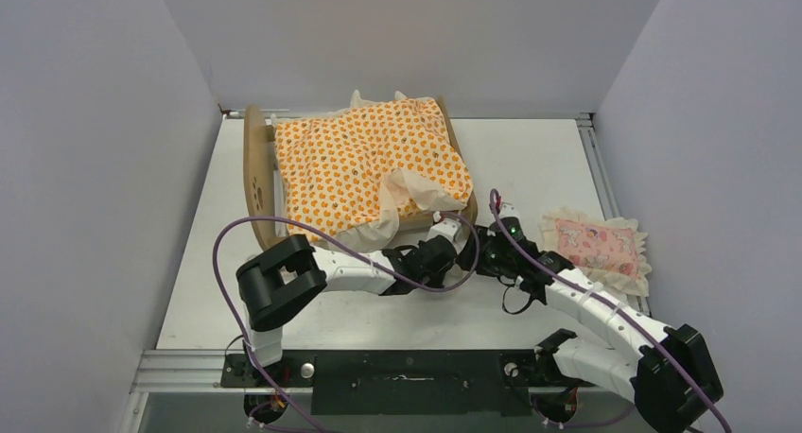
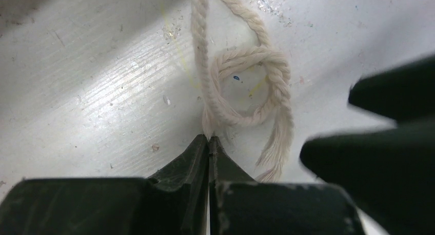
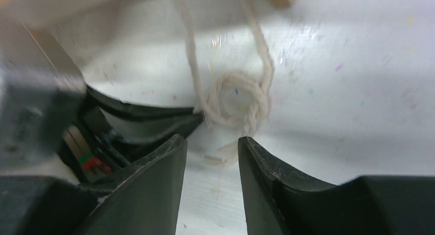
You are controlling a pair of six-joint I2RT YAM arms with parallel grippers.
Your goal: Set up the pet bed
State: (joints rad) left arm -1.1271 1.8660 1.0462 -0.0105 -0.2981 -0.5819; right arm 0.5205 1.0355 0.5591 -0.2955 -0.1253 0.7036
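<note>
The pet bed [image 1: 255, 168] stands at the back left, its plywood headboard on the left. The orange-patterned mattress [image 1: 369, 164] lies on it, and its striped base is hidden. A cream twisted cord [image 2: 246, 86] hangs from the bed's near right corner and forms a loose loop on the table. My left gripper [image 2: 209, 137] is shut on one cord strand just below the loop. It sits by the bed's near right corner in the top view [image 1: 461, 249]. My right gripper [image 3: 211, 142] is open just short of the loop [image 3: 238, 99], close to the left one [image 1: 484, 241].
A small pink frilled pillow [image 1: 596, 249] lies on the table at the right. The grey side walls close in on both sides. The right gripper's black fingers [image 2: 390, 142] crowd the right of the left wrist view.
</note>
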